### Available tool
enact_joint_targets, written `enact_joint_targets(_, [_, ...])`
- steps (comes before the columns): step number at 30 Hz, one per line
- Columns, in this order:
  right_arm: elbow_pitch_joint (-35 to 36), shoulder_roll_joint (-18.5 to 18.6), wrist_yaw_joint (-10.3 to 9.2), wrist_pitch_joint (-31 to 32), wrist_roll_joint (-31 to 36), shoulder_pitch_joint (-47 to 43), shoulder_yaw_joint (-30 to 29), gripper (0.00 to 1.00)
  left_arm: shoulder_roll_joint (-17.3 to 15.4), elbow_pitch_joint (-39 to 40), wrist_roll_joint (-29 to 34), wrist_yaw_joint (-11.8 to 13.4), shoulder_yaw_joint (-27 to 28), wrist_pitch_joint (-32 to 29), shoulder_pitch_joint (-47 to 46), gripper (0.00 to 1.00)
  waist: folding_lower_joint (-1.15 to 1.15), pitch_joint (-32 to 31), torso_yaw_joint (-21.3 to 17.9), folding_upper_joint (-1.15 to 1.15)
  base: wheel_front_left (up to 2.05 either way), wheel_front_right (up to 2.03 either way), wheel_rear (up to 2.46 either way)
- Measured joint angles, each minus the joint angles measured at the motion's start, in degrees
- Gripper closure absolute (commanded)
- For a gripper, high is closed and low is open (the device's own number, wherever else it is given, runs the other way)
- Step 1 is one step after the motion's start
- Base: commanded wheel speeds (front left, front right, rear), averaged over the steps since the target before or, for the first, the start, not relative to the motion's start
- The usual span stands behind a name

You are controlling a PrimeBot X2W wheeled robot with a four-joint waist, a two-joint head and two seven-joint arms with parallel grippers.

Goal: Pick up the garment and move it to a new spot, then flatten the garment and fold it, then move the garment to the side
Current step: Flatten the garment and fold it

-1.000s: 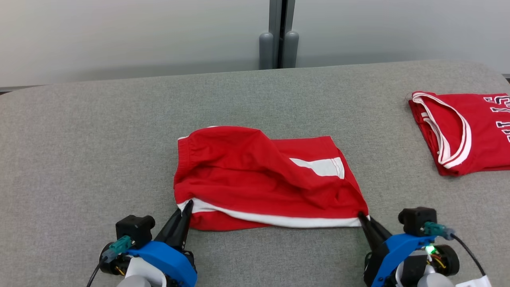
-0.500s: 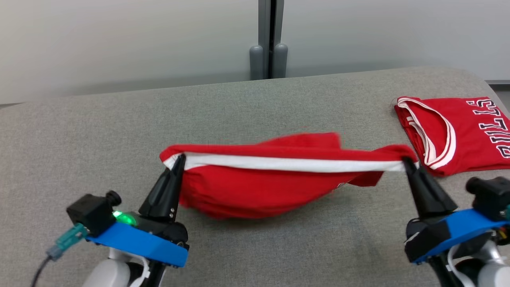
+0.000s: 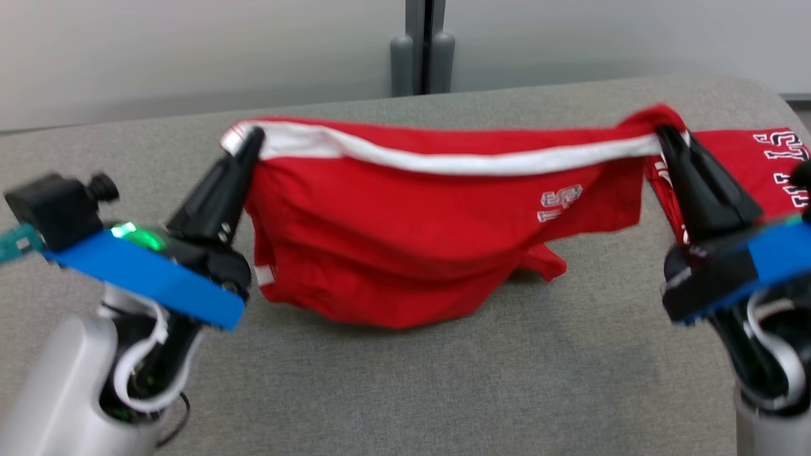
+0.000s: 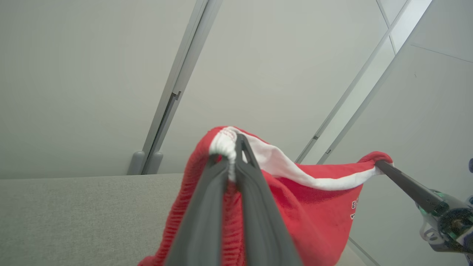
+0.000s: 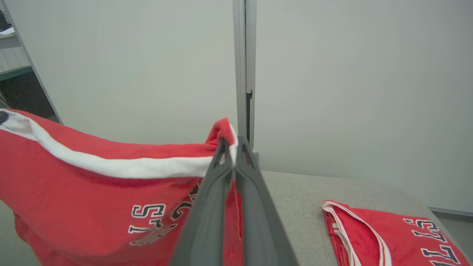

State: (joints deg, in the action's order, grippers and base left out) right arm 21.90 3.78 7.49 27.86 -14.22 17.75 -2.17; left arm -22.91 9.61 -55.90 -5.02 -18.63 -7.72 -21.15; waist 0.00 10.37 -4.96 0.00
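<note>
My left hand and right hand each clamp a white-banded corner of the red garment, stretched between them above the grey surface. The head view adds its sagging bottom, perhaps brushing the surface; both wrist views crop that.

On red folded jersey with white trim: dark, white-edged block letters "LLS" read, word cut off at frame edge. On red hanging shorts with white band: outlined "S" made out; remaining print creased, unreadable.
</note>
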Motion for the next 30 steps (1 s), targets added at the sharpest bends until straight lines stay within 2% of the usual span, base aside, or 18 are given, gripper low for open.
enact_joint_targets(1, [0.0,0.0,0.0,0.0,0.0,0.0,0.0,1.0,0.0,0.0,0.0,0.0,0.0,0.0,0.0,1.0,0.0,0.0,0.0,0.0,0.0,0.0,0.0])
enact_joint_targets(2, [-5.13,1.27,-0.01,1.51,-1.41,5.38,0.38,1.0,-0.07,-3.08,-0.05,-0.01,0.53,-0.58,-3.88,1.0,0.0,1.28,-0.23,0.0,0.0,0.0,0.0])
enact_joint_targets(3, [-5.13,1.27,-0.01,1.51,-1.41,5.38,0.38,1.0,-0.07,-3.08,-0.05,-0.01,0.53,-0.58,-3.88,1.0,0.0,1.28,-0.23,0.0,0.0,0.0,0.0])
enact_joint_targets(8, [-18.6,2.92,0.0,0.48,-3.88,20.09,1.66,1.0,-0.16,-11.8,3.58,-0.37,0.11,-0.68,-14.64,1.0,0.01,4.81,-0.81,0.0,0.0,0.0,0.0])
enact_joint_targets(11, [-25.81,2.86,-0.01,-3.38,-6.52,29.91,1.16,1.0,0.27,-17.26,6.11,-1.11,-0.8,0.75,-22.7,1.0,0.01,7.19,-1.04,0.0,0.0,0.0,0.0])
enact_joint_targets(19, [-38.78,2.89,0.0,-17.63,-5.55,48.43,5.23,1.0,0.79,-27.85,10.7,-1.96,-0.1,10.04,-38.52,1.0,0.02,10.5,-2.58,0.0,0.0,0.0,0.0])
enact_joint_targets(24, [-43.08,3.36,0.01,-27.98,-4.21,54.15,6.75,1.0,1.19,-29.41,11.02,-2.11,0.9,16.85,-42.69,1.0,0.02,11.21,-3.29,0.0,0.0,0.0,0.0])
enact_joint_targets(27, [-46.4,4.15,0.01,-30.0,-4.48,53.47,8.17,1.0,1.45,-30.16,10.66,-2.19,-0.46,19.36,-41.84,1.0,0.01,11.43,-3.15,0.0,0.0,0.0,0.0])
enact_joint_targets(30, [-49.12,5.17,0.0,-30.0,-5.45,48.87,9.94,1.0,1.57,-30.1,9.44,-2.2,-3.81,20.94,-36.72,1.0,0.01,11.32,-2.77,0.0,0.0,0.0,0.0])
